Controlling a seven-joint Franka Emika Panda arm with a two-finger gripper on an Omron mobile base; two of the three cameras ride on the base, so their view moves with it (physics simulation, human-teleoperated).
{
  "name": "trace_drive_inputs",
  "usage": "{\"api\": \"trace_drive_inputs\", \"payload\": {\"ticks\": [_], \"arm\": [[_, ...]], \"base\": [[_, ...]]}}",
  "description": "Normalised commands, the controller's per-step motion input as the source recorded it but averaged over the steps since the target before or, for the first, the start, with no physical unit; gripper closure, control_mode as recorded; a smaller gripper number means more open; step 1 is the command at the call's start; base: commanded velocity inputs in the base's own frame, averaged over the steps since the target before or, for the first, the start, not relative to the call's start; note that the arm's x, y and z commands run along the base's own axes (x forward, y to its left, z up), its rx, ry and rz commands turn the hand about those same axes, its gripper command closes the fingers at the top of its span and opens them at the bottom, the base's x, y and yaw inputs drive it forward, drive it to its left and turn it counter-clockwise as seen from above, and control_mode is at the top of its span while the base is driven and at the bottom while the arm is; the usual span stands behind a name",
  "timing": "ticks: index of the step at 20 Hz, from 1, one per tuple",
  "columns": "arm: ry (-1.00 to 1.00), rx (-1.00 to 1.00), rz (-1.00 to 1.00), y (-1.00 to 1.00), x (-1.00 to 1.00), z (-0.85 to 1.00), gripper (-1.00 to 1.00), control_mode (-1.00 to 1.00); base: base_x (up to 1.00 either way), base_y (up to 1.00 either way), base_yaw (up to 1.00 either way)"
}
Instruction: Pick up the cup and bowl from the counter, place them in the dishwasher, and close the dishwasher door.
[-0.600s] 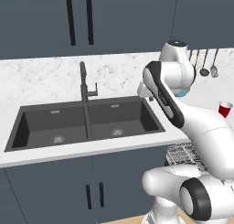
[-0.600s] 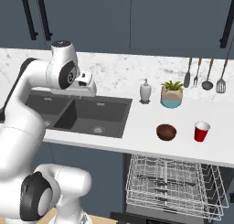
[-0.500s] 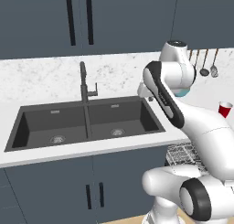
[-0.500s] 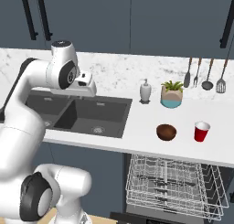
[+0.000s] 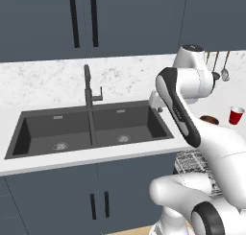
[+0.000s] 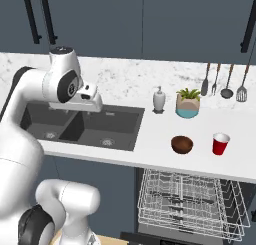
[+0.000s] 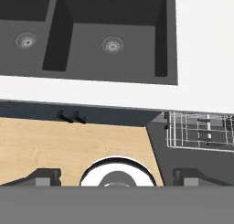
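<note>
White counter with sink, bowl beside cup, dishwasher rack out, gripper open above sink edge

Bowl and cup near each other on counter; dishwasher rack out

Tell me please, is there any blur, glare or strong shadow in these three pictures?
Right base view: even flat light, no glare; the cup and the bowl are sharp, with hardly any shadow. Left base view: the sink interior is dark but crisp. Hand view: no blur; the wire rack shows jagged edges.
</note>
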Motion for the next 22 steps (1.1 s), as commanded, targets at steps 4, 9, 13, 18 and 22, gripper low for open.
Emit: {"api": "trace_drive_inputs", "payload": {"ticks": [4,9,13,18,22], "arm": [[0.00,0.00,-0.02,-0.02,-0.49,-0.10,-1.00,-1.00],[-0.08,0.00,-0.11,0.00,-0.34,-0.20,-1.00,-1.00],[-0.02,0.00,-0.09,0.00,-0.30,-0.35,-1.00,1.00],[0.00,0.00,0.00,0.00,0.00,0.00,-1.00,1.00],[0.00,0.00,0.00,0.00,0.00,0.00,-1.00,1.00]], "base": [[0.00,0.00,0.00],[0.00,0.00,0.00],[-0.07,0.00,-0.03],[-0.04,0.00,-0.09],[-0.39,0.00,-0.14]]}}
